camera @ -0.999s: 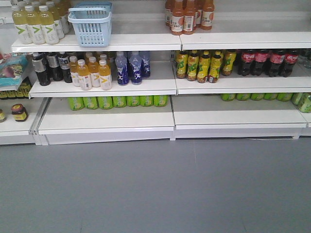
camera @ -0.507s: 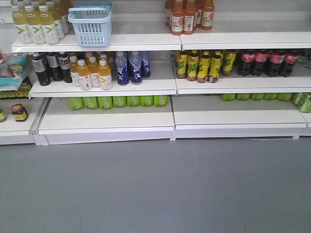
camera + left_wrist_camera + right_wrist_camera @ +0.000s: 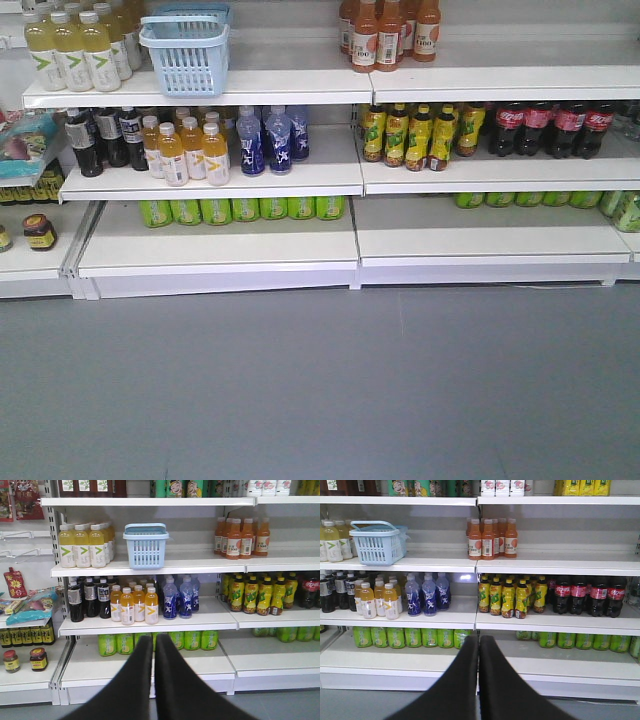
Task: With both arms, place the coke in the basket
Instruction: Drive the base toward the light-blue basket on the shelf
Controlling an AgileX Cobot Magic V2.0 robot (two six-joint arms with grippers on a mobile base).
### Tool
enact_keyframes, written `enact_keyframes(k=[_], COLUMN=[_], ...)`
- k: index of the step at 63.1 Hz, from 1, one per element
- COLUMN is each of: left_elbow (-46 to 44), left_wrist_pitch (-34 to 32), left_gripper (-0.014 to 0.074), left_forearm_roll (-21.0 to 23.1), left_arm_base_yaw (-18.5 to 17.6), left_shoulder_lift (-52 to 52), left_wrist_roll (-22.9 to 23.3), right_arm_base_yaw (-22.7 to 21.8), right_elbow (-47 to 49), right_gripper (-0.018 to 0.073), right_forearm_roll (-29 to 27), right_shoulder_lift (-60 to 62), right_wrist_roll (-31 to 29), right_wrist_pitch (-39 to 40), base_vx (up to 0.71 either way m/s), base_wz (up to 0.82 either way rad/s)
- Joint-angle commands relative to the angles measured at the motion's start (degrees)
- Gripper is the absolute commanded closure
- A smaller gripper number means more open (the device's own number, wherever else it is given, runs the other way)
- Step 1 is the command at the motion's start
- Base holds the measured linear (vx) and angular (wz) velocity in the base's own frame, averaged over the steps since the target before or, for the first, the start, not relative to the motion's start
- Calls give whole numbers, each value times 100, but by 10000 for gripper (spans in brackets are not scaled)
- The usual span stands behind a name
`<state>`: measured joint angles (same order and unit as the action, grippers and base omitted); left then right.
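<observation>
Several coke bottles (image 3: 555, 128), dark with red labels, stand in a row at the right of the middle shelf; they also show in the right wrist view as coke (image 3: 585, 595) and at the left wrist view's right edge as coke (image 3: 310, 586). The light blue basket (image 3: 186, 50) sits on the upper shelf at the left, and appears as the basket (image 3: 146, 547) and the basket (image 3: 376, 545) in the wrist views. My left gripper (image 3: 153, 639) and right gripper (image 3: 479, 639) are both shut, holding nothing, well back from the shelves. Neither arm shows in the front view.
Yellow-labelled bottles (image 3: 420, 135) stand left of the coke. Orange bottles (image 3: 388, 35) are on the upper shelf above them. Blue bottles (image 3: 268, 138) and pale orange bottles (image 3: 190, 150) fill the middle left. Green cans (image 3: 245, 208) line the low shelf. Grey floor (image 3: 320, 380) lies in front.
</observation>
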<state>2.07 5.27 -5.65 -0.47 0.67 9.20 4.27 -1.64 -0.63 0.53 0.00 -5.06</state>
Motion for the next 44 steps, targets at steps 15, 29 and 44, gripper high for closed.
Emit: enact_keyframes(k=[15, 29, 44], left_elbow=[36, 36, 36], left_wrist_pitch=[-425, -425, -425], left_gripper=[602, 602, 602], left_forearm_roll=[0, 0, 0], left_arm_base_yaw=[-17, -17, -17], left_shoulder_lift=[90, 90, 90], left_wrist_roll=[11, 11, 11], right_arm_base_yaw=[-13, -13, -13], right_elbow=[-107, -107, -107], right_gripper=[569, 569, 569], right_forearm_roll=[17, 17, 17], right_shoulder_lift=[78, 78, 78], right_wrist_roll=[0, 0, 0], right_wrist_pitch=[416, 416, 416], base_vx=[1, 3, 3], base_wz=[-2, -2, 4])
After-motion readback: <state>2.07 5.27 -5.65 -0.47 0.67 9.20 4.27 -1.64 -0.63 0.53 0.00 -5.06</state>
